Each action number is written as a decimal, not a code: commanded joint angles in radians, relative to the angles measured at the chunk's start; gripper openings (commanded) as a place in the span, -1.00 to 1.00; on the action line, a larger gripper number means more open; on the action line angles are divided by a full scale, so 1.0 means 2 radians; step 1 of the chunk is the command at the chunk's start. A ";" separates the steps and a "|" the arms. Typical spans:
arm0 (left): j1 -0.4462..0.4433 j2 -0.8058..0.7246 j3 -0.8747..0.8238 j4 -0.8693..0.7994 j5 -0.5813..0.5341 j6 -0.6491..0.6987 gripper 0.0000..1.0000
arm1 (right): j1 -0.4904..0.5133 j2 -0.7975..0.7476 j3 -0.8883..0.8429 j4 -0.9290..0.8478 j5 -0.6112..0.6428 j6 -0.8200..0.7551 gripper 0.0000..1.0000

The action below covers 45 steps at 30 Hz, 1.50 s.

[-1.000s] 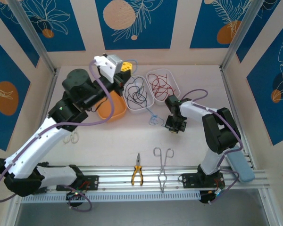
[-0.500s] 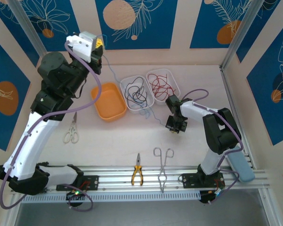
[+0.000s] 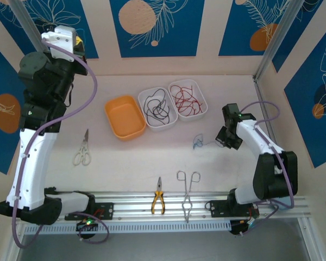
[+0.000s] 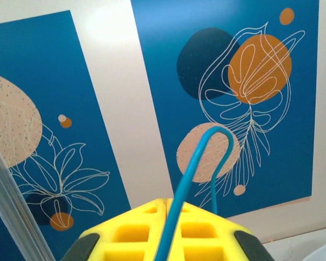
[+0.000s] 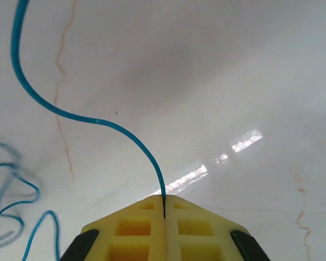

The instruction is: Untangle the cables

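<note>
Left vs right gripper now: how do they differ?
Left gripper is up high, facing the patterned wall; right gripper is low over the table. Left's strand bends in a tight arch; right's runs out in a long curve. Both are shut on blue cable.

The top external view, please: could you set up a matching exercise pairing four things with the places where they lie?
Things:
1. black cable
2. red cable
3. blue cable
4. scissors

Places:
A. on the table, left of the orange tray
B. in the right white tray
C. on the table beside the right gripper
D. in the left white tray

Pairs: 1-D; 2-B; 3-C; 4-A
</note>
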 commanded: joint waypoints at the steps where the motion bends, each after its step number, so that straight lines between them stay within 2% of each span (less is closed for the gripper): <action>1: 0.010 0.002 -0.004 -0.004 0.043 -0.023 -1.00 | -0.001 -0.030 -0.004 -0.003 -0.018 -0.022 -1.00; 8: 0.013 0.030 -0.019 -0.026 0.066 -0.035 -1.00 | 0.019 -0.067 0.027 -0.008 -0.029 -0.036 -1.00; 17: 0.013 0.043 -0.087 -0.010 0.087 -0.072 -1.00 | 0.030 -0.107 0.068 -0.022 -0.036 -0.049 -1.00; 28: 0.013 0.068 -0.168 0.001 0.086 -0.139 -1.00 | 0.044 -0.105 0.085 -0.029 -0.033 -0.053 -1.00; 38: 0.013 0.105 -0.219 0.033 0.136 -0.216 -1.00 | 0.051 -0.103 0.085 -0.026 -0.031 -0.051 -1.00; 45: 0.013 0.138 -0.239 0.039 0.146 -0.245 -1.00 | 0.057 -0.103 0.088 -0.026 -0.031 -0.050 -1.00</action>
